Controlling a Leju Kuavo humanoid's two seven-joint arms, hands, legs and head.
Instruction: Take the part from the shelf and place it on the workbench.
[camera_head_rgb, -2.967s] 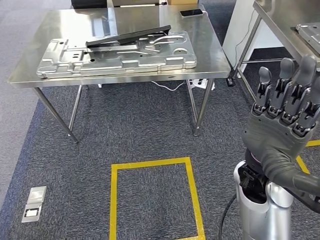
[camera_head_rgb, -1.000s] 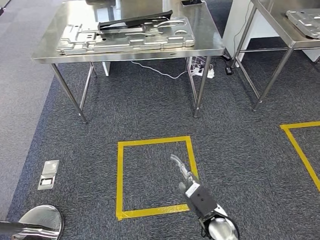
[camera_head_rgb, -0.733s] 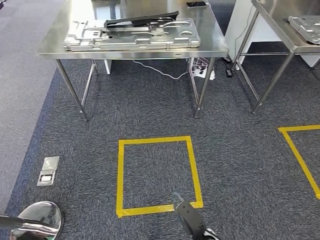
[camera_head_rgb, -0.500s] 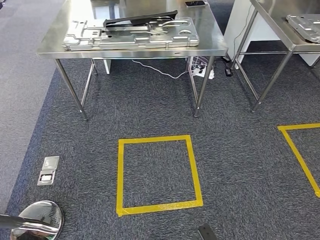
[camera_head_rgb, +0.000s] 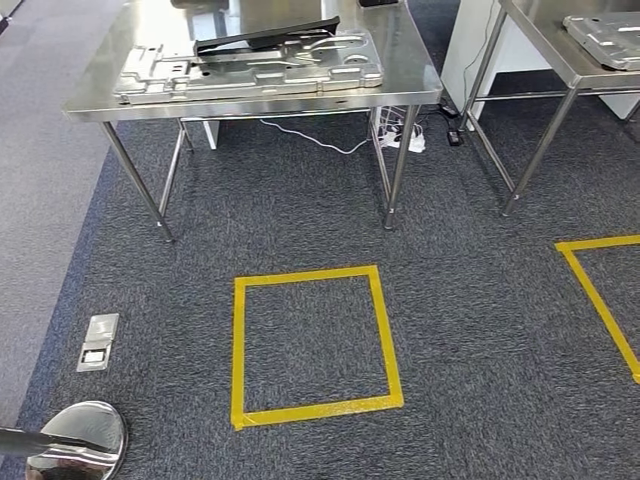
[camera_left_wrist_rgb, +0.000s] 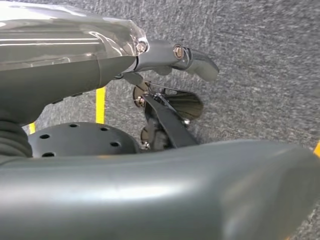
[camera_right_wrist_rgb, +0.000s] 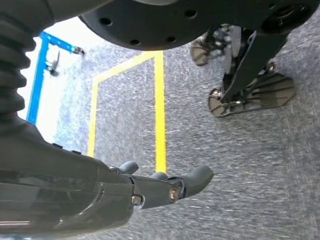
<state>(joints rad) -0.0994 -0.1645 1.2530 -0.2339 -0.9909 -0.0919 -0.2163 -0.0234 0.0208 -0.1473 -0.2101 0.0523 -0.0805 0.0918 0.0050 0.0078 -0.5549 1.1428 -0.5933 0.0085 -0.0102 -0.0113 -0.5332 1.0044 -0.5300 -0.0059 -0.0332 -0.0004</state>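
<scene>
second table (camera_head_rgb: 573, 60) cut by edge, left hand (camera_left_wrist_rgb: 177, 52) fingers mostly hidden

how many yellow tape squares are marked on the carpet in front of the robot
2. One full yellow tape square lies on the carpet in front of the near steel table. A second square is cut off at the right edge, before the other table. More may lie beyond the frame.

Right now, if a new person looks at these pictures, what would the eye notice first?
Probably the yellow tape square on the dark carpet, in the middle of the head view. Behind it stands a steel table that carries a large stamped metal panel with a black bar lying on top. A second table stands further right.
</scene>
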